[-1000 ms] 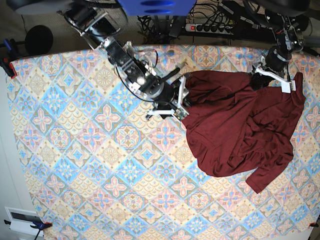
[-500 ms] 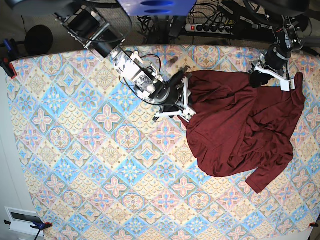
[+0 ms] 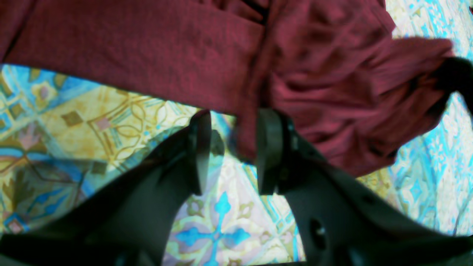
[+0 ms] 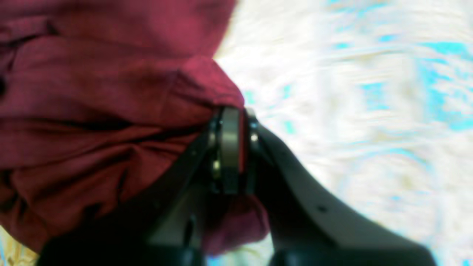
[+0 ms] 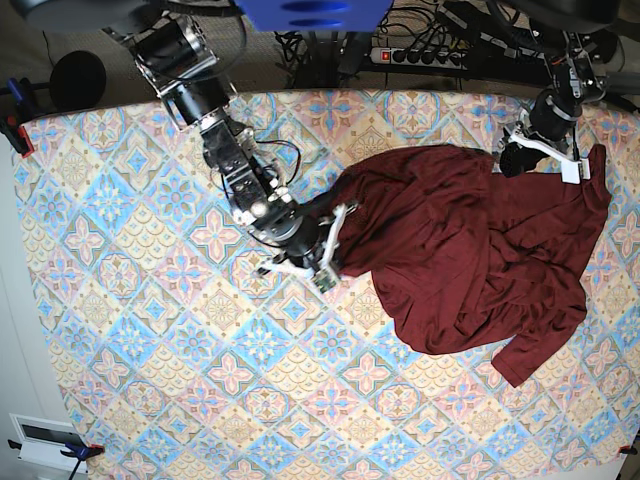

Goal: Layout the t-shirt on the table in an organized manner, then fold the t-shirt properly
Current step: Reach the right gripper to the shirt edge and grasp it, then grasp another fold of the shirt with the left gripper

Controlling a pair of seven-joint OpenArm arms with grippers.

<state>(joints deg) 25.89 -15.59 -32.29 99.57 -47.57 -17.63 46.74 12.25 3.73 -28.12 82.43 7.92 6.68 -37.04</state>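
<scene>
Pinching t-shirt [image 4: 111, 111], right pincer [image 4: 231, 147] clamped

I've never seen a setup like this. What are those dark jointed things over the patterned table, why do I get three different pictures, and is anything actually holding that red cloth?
They are two robot arms. One picture looks down from above; the other two come from small cameras on each arm's wrist, so you look along its pincers. On the table, covered with a pastel tiled cloth, lies a crumpled maroon t-shirt. The right gripper is shut on a bunch of the shirt's fabric, at the shirt's edge in the overhead view. The left gripper is at the shirt's far corner; its pincers stand apart and empty, above the cloth.
</scene>
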